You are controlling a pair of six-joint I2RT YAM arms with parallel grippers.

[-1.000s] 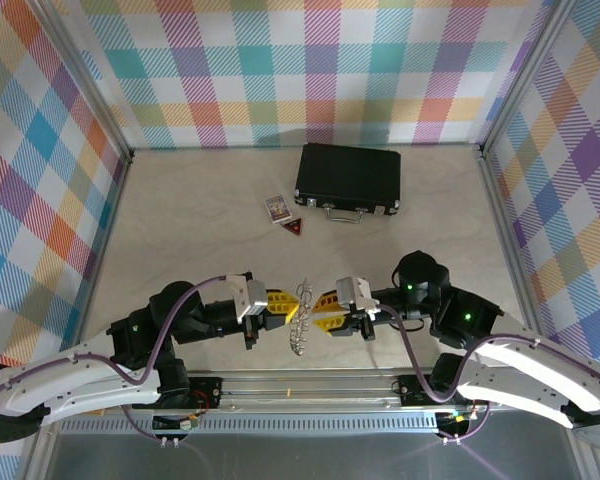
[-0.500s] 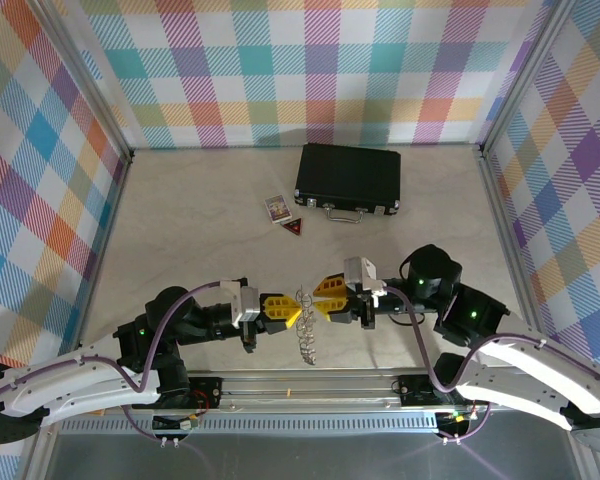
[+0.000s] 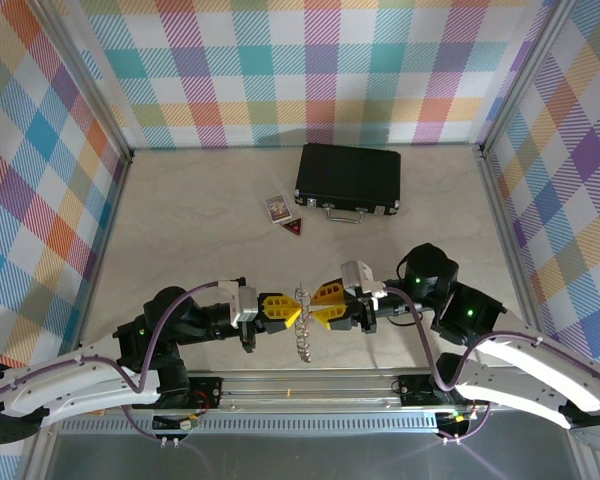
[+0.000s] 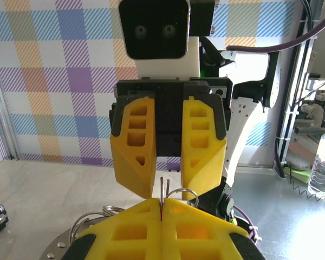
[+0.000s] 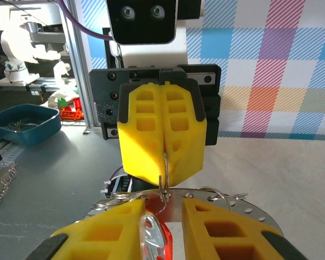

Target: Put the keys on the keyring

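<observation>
While the left tool pinches the keyring steady, the right tool, slightly open, offers the key

Bright, even light from overhead in all 3 views, no dim corners. Top view sharp; soft shadow on the surface just behind the black case, faint shadows under the arms. Slight wide-angle bend at the frame edges. Wrist views: near yellow claw fingers a bit soft, close to lens; facing claw crisp. Small glare on the shiny red bit btwn the near fingers, sheen on the steel plate. Background clutter mildly blurred.
</observation>
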